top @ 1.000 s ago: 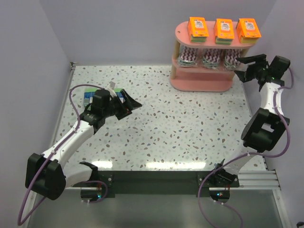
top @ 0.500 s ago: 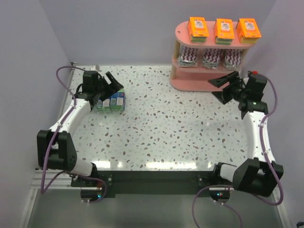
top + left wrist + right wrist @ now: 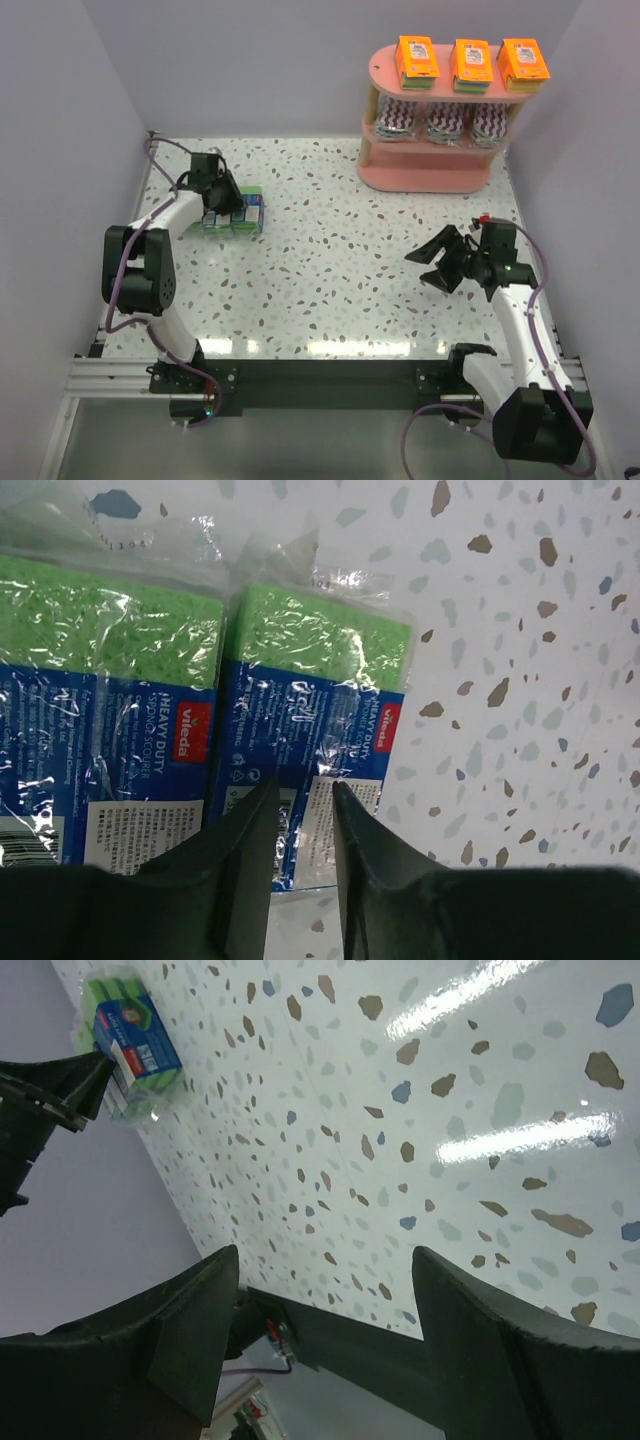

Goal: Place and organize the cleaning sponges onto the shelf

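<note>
Three blue-green packs [image 3: 238, 213] of cleaning sponges lie side by side at the table's far left. My left gripper [image 3: 228, 195] reaches onto them from the near left. In the left wrist view its jaws [image 3: 305, 785] stand close together on the near end of the right-hand pack [image 3: 315, 705], wrap and label in the narrow gap. The pink shelf [image 3: 425, 178] stands at the far right. Orange packs [image 3: 471, 62] sit on its top board and purple-white zigzag packs [image 3: 445, 124] on the middle one. My right gripper [image 3: 418, 270] hangs open over bare table, holding nothing [image 3: 325, 1252].
A second pack [image 3: 105, 690] lies just left of the pinched one. The right wrist view shows the packs [image 3: 135, 1045] far across the speckled table [image 3: 420, 1140], with the left arm [image 3: 40, 1100] beside them. Lilac walls close in the table on three sides.
My left gripper has come down onto the blue-green packs and drawn its jaws together. My right arm has swung away from the shelf to the near right, still open.
</note>
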Tool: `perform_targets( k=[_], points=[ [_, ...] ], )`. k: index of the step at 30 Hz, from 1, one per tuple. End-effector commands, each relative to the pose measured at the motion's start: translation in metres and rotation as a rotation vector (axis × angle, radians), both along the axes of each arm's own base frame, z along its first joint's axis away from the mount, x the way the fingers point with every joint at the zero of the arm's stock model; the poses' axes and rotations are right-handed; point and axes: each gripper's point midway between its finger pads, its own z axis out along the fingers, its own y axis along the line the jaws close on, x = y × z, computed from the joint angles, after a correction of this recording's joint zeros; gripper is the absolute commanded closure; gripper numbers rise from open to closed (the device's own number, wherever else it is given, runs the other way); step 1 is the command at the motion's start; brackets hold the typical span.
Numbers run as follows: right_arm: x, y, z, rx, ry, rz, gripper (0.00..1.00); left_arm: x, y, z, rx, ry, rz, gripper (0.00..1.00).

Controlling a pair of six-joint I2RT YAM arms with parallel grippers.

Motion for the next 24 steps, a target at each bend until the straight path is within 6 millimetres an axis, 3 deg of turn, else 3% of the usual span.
perform_targets(
  k=[1,5,9,11,14,18,21,24],
  points=[
    [-0.013,0.004,-0.010,-0.008,0.016,0.031,0.27,-0.007,0.009,-0.010,0.048,0.010,0.002,0.69],
    [-0.011,0.006,-0.013,-0.012,0.024,0.053,0.27,-0.027,0.002,-0.031,0.002,0.051,0.003,0.74],
    [-0.007,0.013,-0.016,-0.024,0.048,0.108,0.27,-0.051,-0.029,-0.043,-0.089,0.085,-0.033,0.76],
    [0.000,0.018,-0.014,-0.022,0.033,0.121,0.27,-0.067,-0.058,-0.044,-0.153,0.091,-0.053,0.76],
    [0.008,0.034,-0.013,-0.019,0.023,0.146,0.27,-0.092,-0.101,-0.042,-0.297,0.108,-0.050,0.76],
    [0.014,0.064,-0.014,-0.013,0.023,0.194,0.27,-0.113,-0.154,-0.019,-0.491,0.080,-0.047,0.76],
    [0.025,0.081,-0.011,0.003,0.009,0.198,0.27,-0.124,-0.180,-0.005,-0.577,0.076,-0.053,0.76],
    [0.036,0.098,-0.009,0.021,0.001,0.215,0.27,-0.132,-0.202,-0.004,-0.604,0.102,-0.094,0.76]
  ],
)
